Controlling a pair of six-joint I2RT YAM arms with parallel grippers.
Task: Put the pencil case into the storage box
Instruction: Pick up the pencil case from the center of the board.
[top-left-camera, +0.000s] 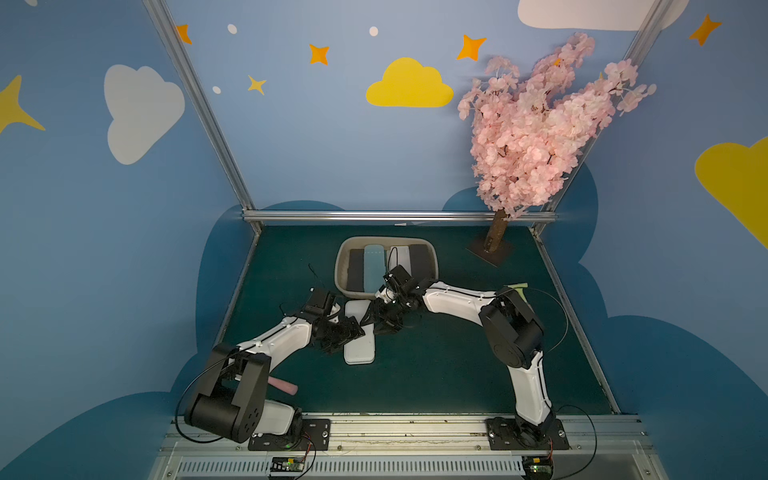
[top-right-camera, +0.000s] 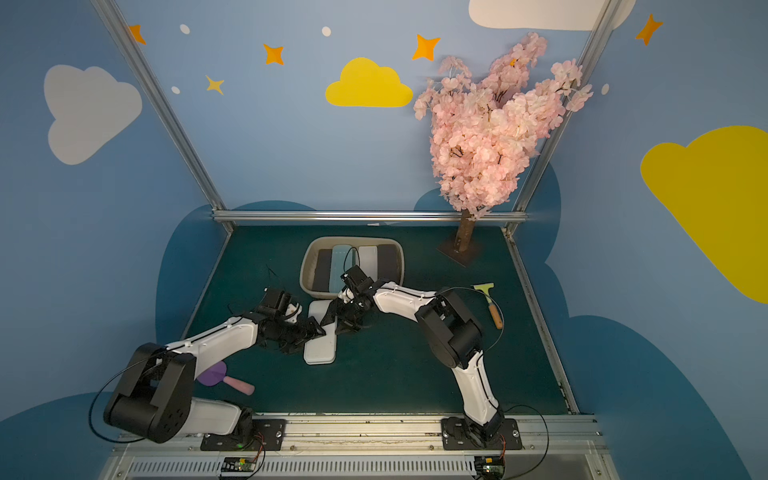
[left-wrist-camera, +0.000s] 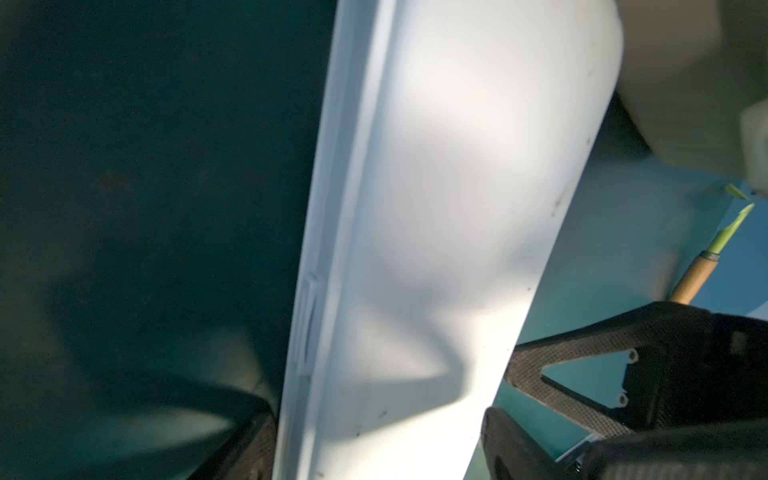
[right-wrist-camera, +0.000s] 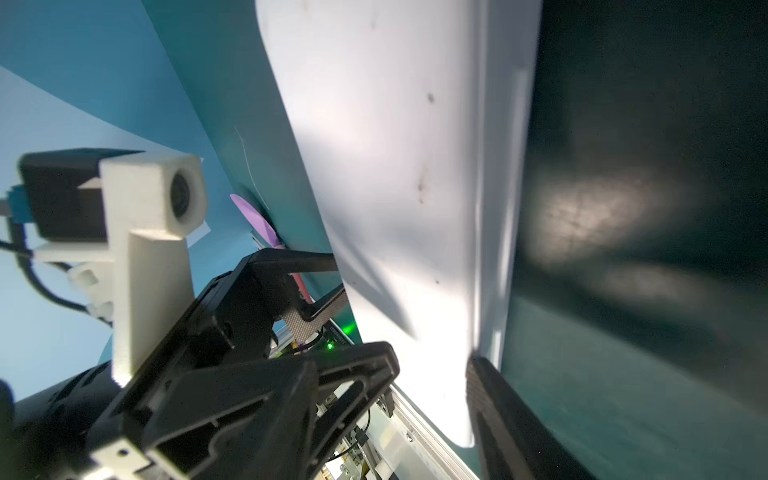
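Lying flat on the green worktop (top-left-camera: 436, 374), the white pencil case (top-left-camera: 360, 351) sits just below the storage box (top-left-camera: 386, 239) in both top views. Its long axis runs bottom to top of the frame, so its upper end points straight at the box's near wall and all but meets it. Both hands are at it. The left hand (left-wrist-camera: 378, 419) reaches from the lower left and straddles the case about midway along, while the right hand (right-wrist-camera: 434, 370) reaches from the right to the upper end, the end nearer the box. In the left wrist view the left hand stands wide, one finger against each long edge, so it seems to clamp the case across its width. The right hand is set narrower about the end corner, its fingers at or very near the surface; whether it truly grips I cannot tell. Inside the box a light-blue case (top-left-camera: 372, 266) lies lengthwise the same way. The coming move therefore looks like a lift and a short carry up the frame over the wall, axis unchanged.
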